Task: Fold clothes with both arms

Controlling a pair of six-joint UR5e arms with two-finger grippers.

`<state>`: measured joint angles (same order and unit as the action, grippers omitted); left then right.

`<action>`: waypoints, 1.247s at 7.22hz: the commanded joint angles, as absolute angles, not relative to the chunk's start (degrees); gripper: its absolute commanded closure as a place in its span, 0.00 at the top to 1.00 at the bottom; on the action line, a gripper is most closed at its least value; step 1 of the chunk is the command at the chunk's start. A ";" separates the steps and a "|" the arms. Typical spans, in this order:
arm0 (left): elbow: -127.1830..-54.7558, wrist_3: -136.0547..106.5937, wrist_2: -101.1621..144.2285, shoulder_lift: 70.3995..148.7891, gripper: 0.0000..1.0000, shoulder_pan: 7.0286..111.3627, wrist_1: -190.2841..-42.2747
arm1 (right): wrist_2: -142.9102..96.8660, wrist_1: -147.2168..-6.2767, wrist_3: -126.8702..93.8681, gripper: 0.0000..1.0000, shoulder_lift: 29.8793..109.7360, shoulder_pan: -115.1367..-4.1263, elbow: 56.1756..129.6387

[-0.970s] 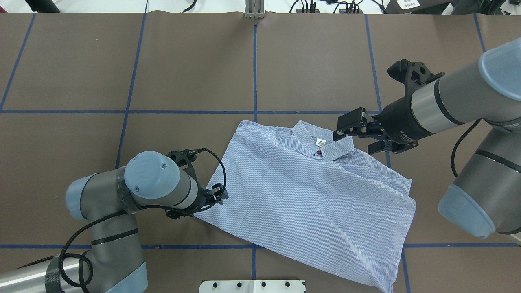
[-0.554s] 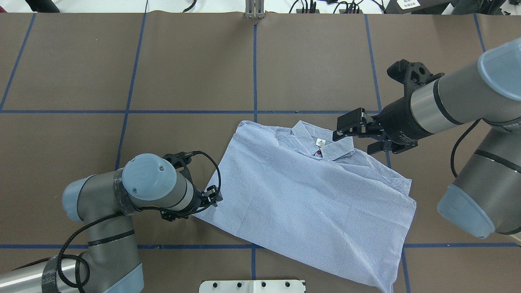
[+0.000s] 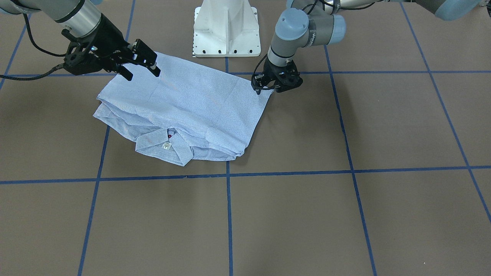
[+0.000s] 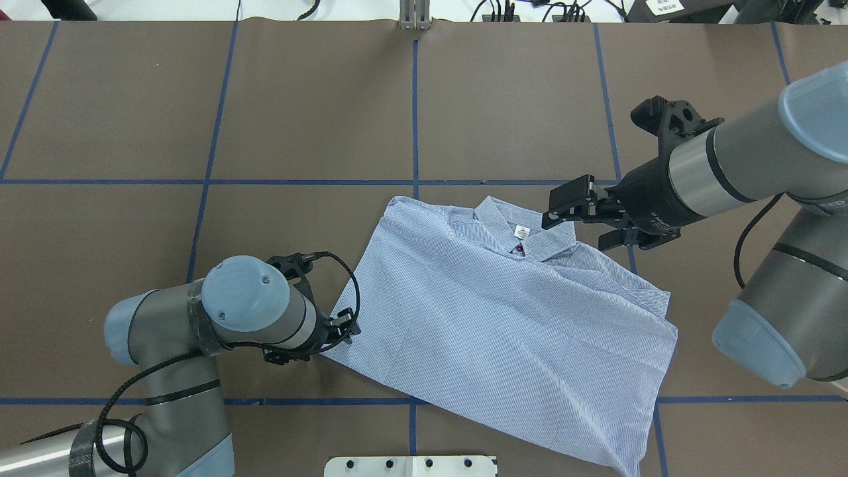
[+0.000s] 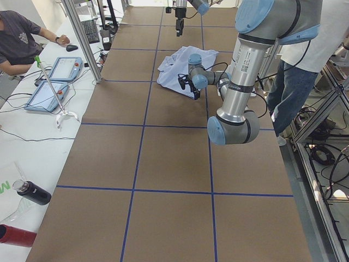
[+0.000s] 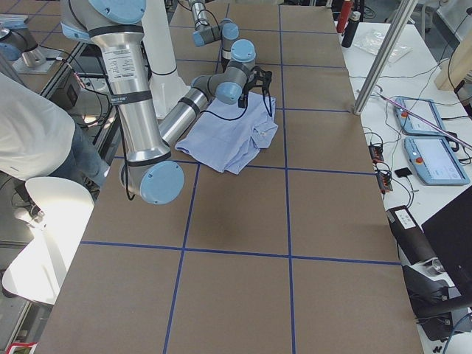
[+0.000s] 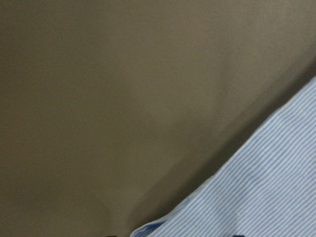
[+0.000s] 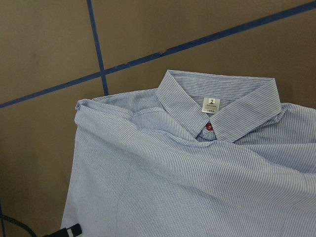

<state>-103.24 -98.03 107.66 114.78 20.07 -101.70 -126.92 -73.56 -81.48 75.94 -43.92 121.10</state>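
Overhead exterior view: nearest the robot, just past its white pedestal plate (image 4: pixel 411 465), the striped shirt (image 4: pixel 503 331) lies flat on the brown table (image 4: pixel 298 112). It sits askew to the blue tape lines (image 4: pixel 414 119), hem toward the robot and neck pointing away. Its sides appear already turned in, which leaves a compact panel that is not yet folded end to end.

At the panel's near corner on the robot's left, the left gripper (image 4: pixel 344 326) sits low against the cloth, the wrist bent down over it. That bend hides the fingers. The left wrist camera shows only the shirt's edge against bare table, so whether the corner is pinched cannot be told. The position suggests that corner is the intended hold.

Farther off, the collar (image 4: pixel 530 233) lies face up with its white label (image 4: pixel 521 231) showing. Just beside it the right gripper (image 4: pixel 586 224) hangs above the shoulder, jaws spread wide and carrying nothing. Its camera is trained on the neckline, but the arm is holding still high above the shirt.

Beyond, cables (image 4: pixel 517 10) line the table's far edge.
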 commanded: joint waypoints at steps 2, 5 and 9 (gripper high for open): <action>-102.57 -98.09 107.75 115.14 0.61 19.86 -101.69 | -126.91 -73.65 -81.47 1.00 76.03 -44.21 121.03; -102.39 -98.09 107.84 115.49 0.25 19.86 -101.69 | -127.00 -73.74 -81.47 1.00 76.03 -44.65 120.67; -104.93 -98.00 107.93 115.49 0.00 20.30 -99.16 | -127.00 -73.74 -81.47 1.00 76.11 -45.00 120.50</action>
<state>-103.59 -98.07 107.90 115.43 20.01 -101.01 -127.00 -73.74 -81.47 76.10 -44.82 120.58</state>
